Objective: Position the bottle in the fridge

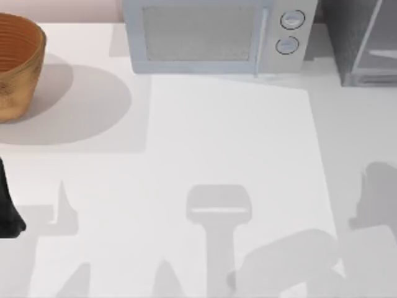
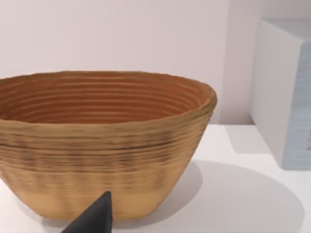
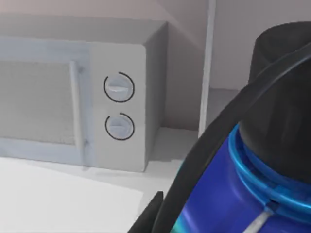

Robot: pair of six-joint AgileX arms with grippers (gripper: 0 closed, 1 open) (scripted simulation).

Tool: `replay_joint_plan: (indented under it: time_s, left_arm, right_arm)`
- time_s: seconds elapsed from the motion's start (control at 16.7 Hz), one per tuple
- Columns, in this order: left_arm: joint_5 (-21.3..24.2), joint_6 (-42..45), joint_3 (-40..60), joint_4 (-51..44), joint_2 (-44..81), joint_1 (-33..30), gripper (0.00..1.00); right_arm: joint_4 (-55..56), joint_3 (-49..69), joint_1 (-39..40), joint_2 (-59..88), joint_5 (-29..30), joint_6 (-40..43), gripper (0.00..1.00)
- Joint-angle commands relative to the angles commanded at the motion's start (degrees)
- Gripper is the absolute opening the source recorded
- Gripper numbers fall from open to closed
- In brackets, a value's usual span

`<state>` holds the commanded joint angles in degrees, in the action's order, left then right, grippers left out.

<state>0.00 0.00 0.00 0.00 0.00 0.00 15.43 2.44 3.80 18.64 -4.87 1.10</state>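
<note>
Progress: you appear to be mid-carry. The bottle (image 3: 272, 160) sits right against the right wrist camera, black cap above a blue body, with dark finger parts curving across it, so I judge the right end effector (image 3: 194, 194) to be clamped on the bottle. It is not yet in the fridge.

Remaining: you have the whole placement left. The fridge (image 1: 366, 43) stands at the tabletop's far right corner; from above, its pale framed door looks swung outward, though I cannot tell how far.

Bottle location: raised near the fridge side of the tabletop (image 1: 229, 136), judged from the right wrist view, where the microwave's dials appear well apart from the bottle.

Left arm: parked at the tabletop's left edge, its left end effector (image 2: 92, 218) just short of the basket; whether its fingers are open I cannot tell.

Surroundings: microwave (image 1: 217, 34) at the far middle, just beside the fridge; basket (image 1: 15, 65) at far left.

Obstacles: watch the fridge door's edge and the microwave's near corner, which flank your approach.
</note>
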Motion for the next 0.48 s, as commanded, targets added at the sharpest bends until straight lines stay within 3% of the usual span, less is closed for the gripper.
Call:
replay_joint_plan:
  time_s: [0.24,0.48]
  left_arm:
    - [0.0,0.0,0.0,0.0,0.0,0.0,1.0]
    - [0.0,0.0,0.0,0.0,0.0,0.0,1.0]
  right_arm:
    - [-11.34,-1.85,-2.8,-14.07,3.57,-0.76,0.01]
    - [-15.42,-2.44,-3.8,-18.64,4.87,-1.1,0.01]
